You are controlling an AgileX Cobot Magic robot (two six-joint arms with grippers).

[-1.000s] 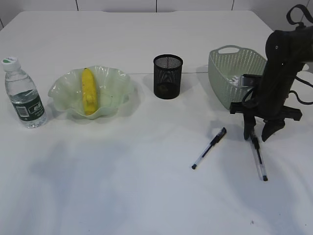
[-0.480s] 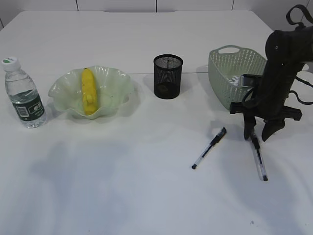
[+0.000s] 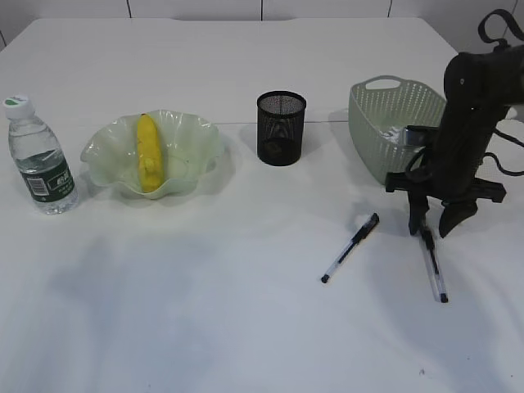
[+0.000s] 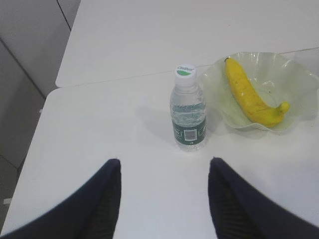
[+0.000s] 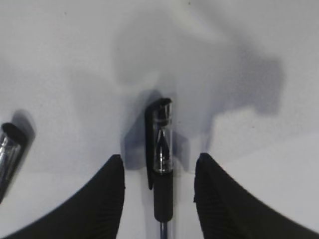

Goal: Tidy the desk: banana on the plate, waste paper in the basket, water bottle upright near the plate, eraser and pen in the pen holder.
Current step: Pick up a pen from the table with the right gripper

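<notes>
Your bench (image 3: 246, 327) is mostly tidy already. The basket (image 3: 385, 123) at the right rear holds something pale that reads as the waste paper, though the arm hides most of it, so treat that step as probably done. The plate (image 3: 196, 143), a wavy pale-green dish, carries the banana (image 3: 147, 151) lying lengthwise in it: done. The water bottle (image 3: 37, 160) stands upright, capped, just beside the plate on its left: done too.

The pen holder (image 3: 281, 127), a black mesh cup between plate and basket, shows a small dark shape at its bottom. You may take that for the eraser, but the mesh makes it hard to be sure. No pen is in it.

What you have left is the pens. Two lie flat on the bench in front of the basket: the left pen (image 3: 350, 247), slanted, and the right pen (image 3: 432, 266), pointing nearly toward you.

Your right end effector (image 3: 435, 232) hangs straight down over the capped end of the right pen, its jaws apart and straddling the barrel, not yet closed on it; the wrist view shows clear gaps on both sides. Your left end effector (image 4: 164, 199) waits spread and empty, short of the bottle.
</notes>
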